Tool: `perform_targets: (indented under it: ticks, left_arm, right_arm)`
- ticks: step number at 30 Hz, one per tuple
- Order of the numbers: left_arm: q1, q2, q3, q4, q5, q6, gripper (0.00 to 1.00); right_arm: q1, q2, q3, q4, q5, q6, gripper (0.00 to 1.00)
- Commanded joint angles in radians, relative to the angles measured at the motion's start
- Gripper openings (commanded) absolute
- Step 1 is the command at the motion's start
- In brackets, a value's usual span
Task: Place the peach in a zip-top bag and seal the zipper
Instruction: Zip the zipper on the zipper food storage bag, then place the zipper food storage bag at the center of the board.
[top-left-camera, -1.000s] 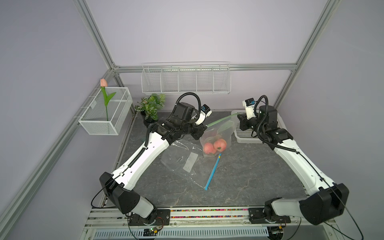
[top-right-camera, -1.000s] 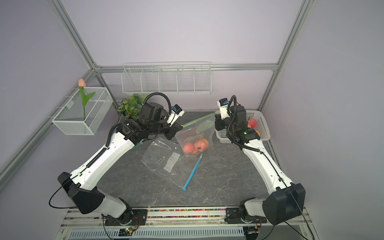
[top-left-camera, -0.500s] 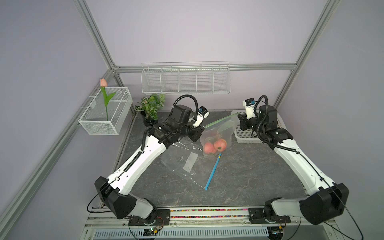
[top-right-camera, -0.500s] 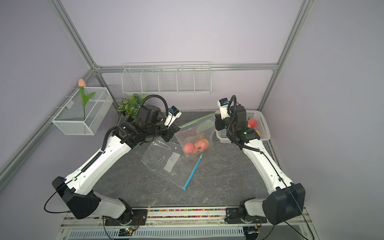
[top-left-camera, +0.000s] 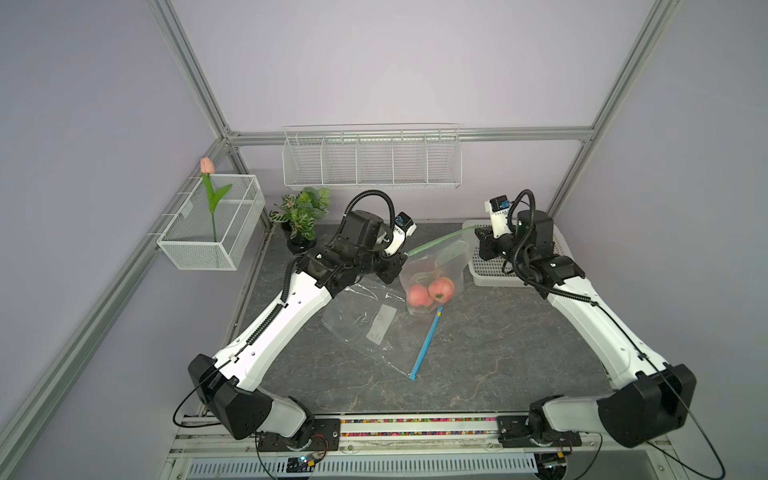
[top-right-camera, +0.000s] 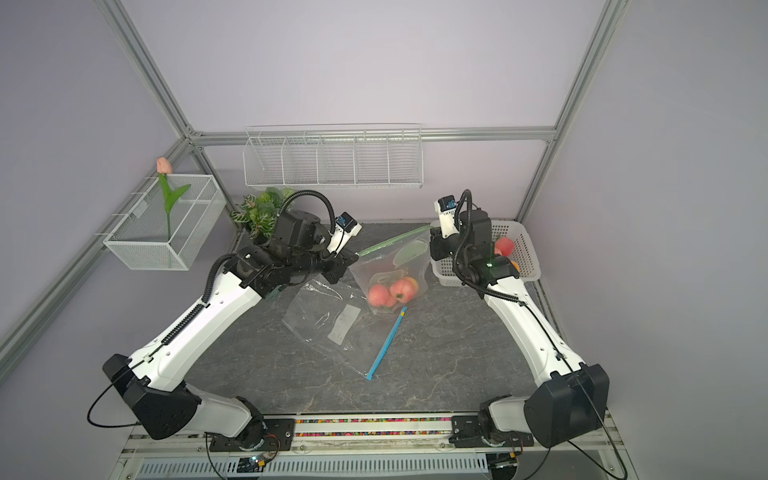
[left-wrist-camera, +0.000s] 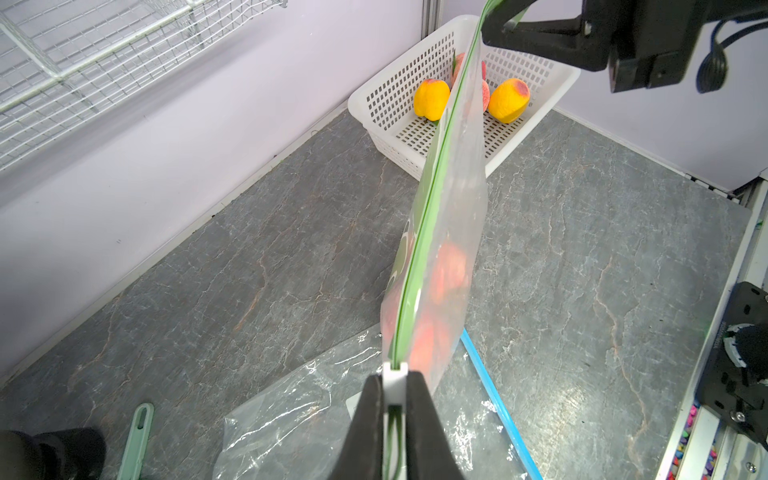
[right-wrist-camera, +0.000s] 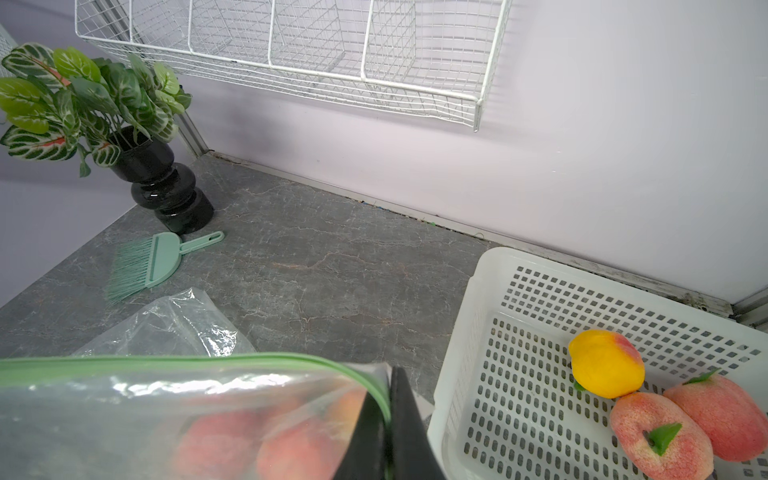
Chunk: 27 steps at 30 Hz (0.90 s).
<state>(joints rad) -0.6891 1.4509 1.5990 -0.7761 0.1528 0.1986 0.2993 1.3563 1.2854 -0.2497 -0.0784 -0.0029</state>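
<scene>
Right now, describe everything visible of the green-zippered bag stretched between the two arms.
The zip-top bag is clear, soft plastic with a green zipper strip along its top and a pale leaf print. It hangs stretched: the left gripper is shut on the white slider at one end, the right gripper on the opposite corner. Two pink peaches sag at its bottom, near the table. The zipper looks closed.

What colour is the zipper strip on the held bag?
Green; the zipper strip shows best in the left wrist view.
</scene>
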Motion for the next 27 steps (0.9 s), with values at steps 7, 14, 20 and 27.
perform_targets:
  ticks: [7, 14, 20, 27]
  left_arm:
    - [0.014, -0.02, 0.028, -0.046, -0.007, -0.012, 0.13]
    - [0.014, 0.052, 0.159, -0.053, 0.012, 0.002, 0.3]
    - [0.014, 0.142, 0.275, -0.063, 0.037, 0.012, 0.41]
    - [0.014, 0.246, 0.384, -0.08, 0.118, 0.014, 0.47]
  right_arm:
    - [-0.018, -0.017, -0.011, 0.072, -0.021, -0.029, 0.07]
    - [-0.017, -0.043, -0.035, 0.09, -0.115, -0.091, 0.07]
    - [-0.018, -0.058, -0.058, 0.104, -0.153, -0.112, 0.07]
    - [-0.018, -0.059, -0.06, 0.1, -0.175, -0.12, 0.07]
